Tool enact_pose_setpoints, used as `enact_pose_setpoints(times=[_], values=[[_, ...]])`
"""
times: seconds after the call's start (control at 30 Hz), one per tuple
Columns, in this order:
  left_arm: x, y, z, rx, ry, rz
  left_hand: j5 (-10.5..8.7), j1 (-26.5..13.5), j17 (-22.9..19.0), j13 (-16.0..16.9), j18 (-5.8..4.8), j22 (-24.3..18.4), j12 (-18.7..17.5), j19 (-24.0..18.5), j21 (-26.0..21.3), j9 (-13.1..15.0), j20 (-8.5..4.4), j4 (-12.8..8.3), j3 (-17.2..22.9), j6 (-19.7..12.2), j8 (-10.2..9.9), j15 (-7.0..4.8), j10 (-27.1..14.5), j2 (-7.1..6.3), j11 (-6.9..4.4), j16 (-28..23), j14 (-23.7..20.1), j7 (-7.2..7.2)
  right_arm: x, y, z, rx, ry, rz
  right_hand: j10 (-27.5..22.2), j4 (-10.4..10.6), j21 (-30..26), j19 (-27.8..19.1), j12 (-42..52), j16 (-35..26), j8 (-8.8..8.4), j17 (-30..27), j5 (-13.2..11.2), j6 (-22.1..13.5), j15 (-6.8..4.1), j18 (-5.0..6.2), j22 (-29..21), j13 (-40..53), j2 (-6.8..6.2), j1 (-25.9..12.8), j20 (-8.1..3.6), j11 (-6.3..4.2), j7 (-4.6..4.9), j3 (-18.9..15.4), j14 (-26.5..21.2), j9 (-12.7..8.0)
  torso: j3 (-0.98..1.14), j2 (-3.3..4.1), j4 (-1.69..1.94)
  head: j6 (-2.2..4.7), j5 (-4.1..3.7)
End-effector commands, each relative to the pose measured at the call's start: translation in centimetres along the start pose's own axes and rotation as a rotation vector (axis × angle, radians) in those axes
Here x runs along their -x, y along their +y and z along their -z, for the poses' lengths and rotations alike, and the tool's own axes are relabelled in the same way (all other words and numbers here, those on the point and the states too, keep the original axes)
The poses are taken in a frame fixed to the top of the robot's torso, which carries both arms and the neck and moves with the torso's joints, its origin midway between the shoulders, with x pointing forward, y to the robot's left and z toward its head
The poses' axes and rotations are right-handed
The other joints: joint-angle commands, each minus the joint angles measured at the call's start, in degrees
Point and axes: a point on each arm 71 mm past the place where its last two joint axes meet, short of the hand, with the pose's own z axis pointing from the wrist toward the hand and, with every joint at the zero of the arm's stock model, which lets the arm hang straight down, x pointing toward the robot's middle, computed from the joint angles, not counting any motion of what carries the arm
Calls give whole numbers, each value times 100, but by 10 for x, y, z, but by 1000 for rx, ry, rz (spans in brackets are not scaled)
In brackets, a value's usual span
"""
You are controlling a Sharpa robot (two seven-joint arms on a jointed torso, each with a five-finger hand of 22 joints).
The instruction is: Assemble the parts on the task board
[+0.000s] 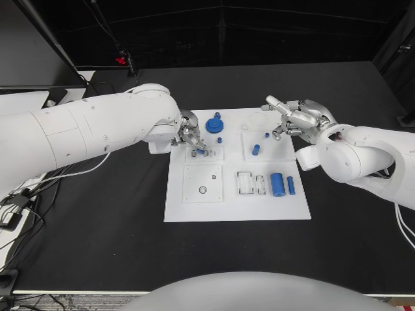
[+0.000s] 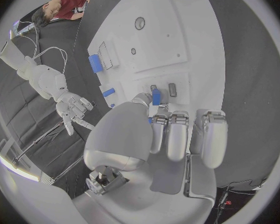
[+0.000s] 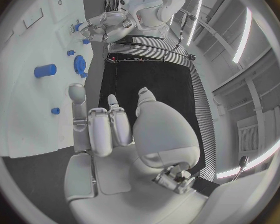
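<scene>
A: Head view. Where do the hands stand?
B: The left hand (image 1: 190,135) is down over the board (image 1: 194,210) at its far left part, fingertips at a small recessed plate there. The right hand (image 1: 296,119) hangs above the board's far right corner, fingers apart, holding nothing.

A: What lies on the board?
B: A round blue knob (image 1: 214,124) at the far middle, a short peg (image 1: 256,149) right of centre, a thick cylinder (image 1: 277,183) and a thin bar (image 1: 291,185) side by side near the right edge, next to two slotted holders (image 1: 251,184).

A: What does the left wrist view add?
B: A small blue part (image 2: 156,97) pinched upright at the left hand's (image 2: 168,129) fingertips, just beside a dark slot (image 2: 172,89) in the board (image 2: 202,50). From the head camera that part is barely visible. The same view shows the cylinder (image 2: 95,63) and the right hand (image 2: 73,109) spread over the table.

A: And the right wrist view?
B: The right hand (image 3: 115,127) with nothing in it, its fingers loosely bent, above the board's (image 3: 28,109) edge; the short peg and knob (image 3: 80,64) lie beyond, and the left hand (image 3: 105,25) reaches down onto the far side
</scene>
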Motion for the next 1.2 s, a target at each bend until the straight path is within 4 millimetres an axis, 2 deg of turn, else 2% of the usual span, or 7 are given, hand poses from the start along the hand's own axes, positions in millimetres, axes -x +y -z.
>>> enact_pose_setpoints(times=[0.03, 0.7, 1.2], values=[[-1, 0, 0, 10, 16, -4, -32, 40, 1509, 1492, -37, 1509, -37, 598, 18, 11, 0, -2, 38, 82, -14, -30, 609, 62, -29, 5, 609, -41, -2, 1, 0, -1, 11, -28, -23, 9, -38, -26, -22, -22, 18, 493, 18, -53, -14, 109, -10, 640, 25, 21, -11, 1, 0, -23, -29, -6, 3, -2, 2, -6, 2], [0, 5, -1, 39, 25, -6, -70, 53, 1509, 1492, -37, 1509, -37, 598, 18, 24, 1, -5, 82, 82, -20, -32, 609, 59, -32, 5, 609, -42, -4, 1, 0, -6, 20, -55, -27, 34, -73, -30, -24, -25, 35, 483, 4, -43, -18, 112, -20, 630, 65, -16, -16, -5, -7, -46, -35, -3, 1, -2, -1, -39, -4], [-2, 1, -2, 33, 36, -14, -116, 0, 1509, 1492, -37, 1509, -37, 598, 18, 36, 2, 20, 97, 74, -35, -29, 609, 52, -22, 5, 609, -29, -5, 1, 0, -5, 22, -57, -28, 37, -84, -35, -25, -25, 36, 480, 4, -44, -18, 114, -25, 628, 72, -21, -16, -6, -8, -49, -36, -3, 0, -1, -1, -61, -10]])
